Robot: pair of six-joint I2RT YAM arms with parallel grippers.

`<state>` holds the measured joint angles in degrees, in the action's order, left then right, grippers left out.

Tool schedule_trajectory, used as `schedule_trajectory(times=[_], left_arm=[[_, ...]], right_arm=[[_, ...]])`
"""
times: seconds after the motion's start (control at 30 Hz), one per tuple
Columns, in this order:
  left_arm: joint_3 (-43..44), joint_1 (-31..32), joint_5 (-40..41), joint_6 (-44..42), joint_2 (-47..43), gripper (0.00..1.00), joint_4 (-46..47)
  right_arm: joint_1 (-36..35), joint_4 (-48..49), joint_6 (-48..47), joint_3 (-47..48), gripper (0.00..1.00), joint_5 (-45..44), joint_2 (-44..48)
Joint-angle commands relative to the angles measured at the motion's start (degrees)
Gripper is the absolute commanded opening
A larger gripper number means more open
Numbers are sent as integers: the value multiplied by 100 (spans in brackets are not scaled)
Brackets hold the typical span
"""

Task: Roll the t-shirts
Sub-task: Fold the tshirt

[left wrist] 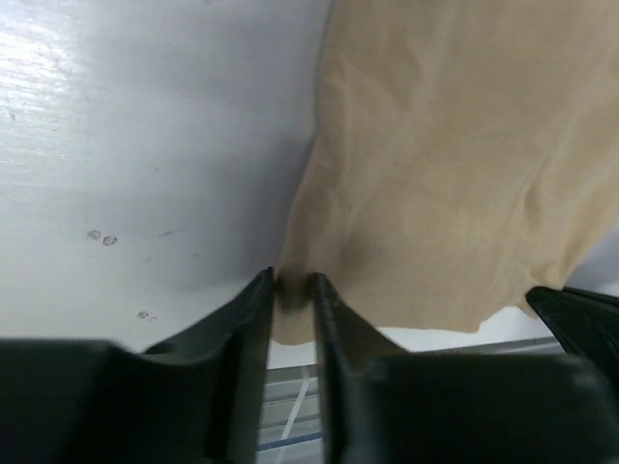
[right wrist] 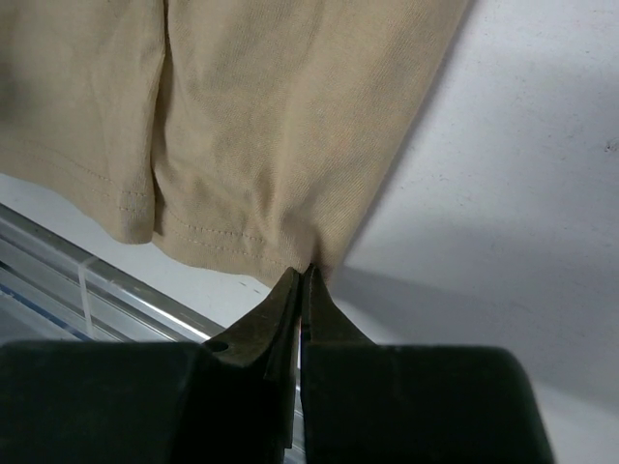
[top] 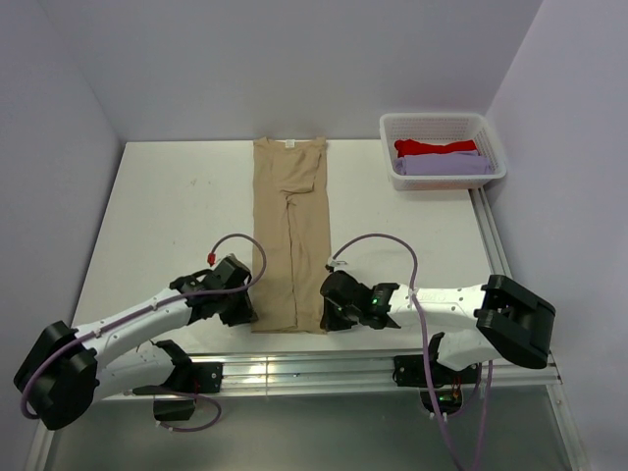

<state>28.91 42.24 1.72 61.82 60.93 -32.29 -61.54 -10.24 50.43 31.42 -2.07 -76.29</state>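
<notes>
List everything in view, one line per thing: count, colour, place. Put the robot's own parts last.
tan t-shirt: one, tan-beige, folded into a long strip down the middle of the table, hem toward the arms
red t-shirt: one, red, in the basket, far side
lavender t-shirt: one, lavender, in the basket, nearer than the red one
basket: one, white plastic lattice, far right corner of the table
table: one, white
rail: one, silver metal, along the table's near edge
left hand: one, black, narrowly open, fingers either side of the tan t-shirt's near-left hem corner
right hand: one, black, shut on the near-right hem corner
</notes>
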Motion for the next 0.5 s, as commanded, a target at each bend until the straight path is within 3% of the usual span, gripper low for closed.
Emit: schedule_trajectory(times=[0.0,0.13,0.47], left_arm=[[-78,65,215,207,156,25,12],[-166,171,224,313,60,0,-14],[-315,206,31,445,-327,0,-137]], right_arm=[[54,14,-95,-75,1,-48,70],[63,-398,-200,-66,1,-57,316],[256,-831,-333,-329,1,39,941]])
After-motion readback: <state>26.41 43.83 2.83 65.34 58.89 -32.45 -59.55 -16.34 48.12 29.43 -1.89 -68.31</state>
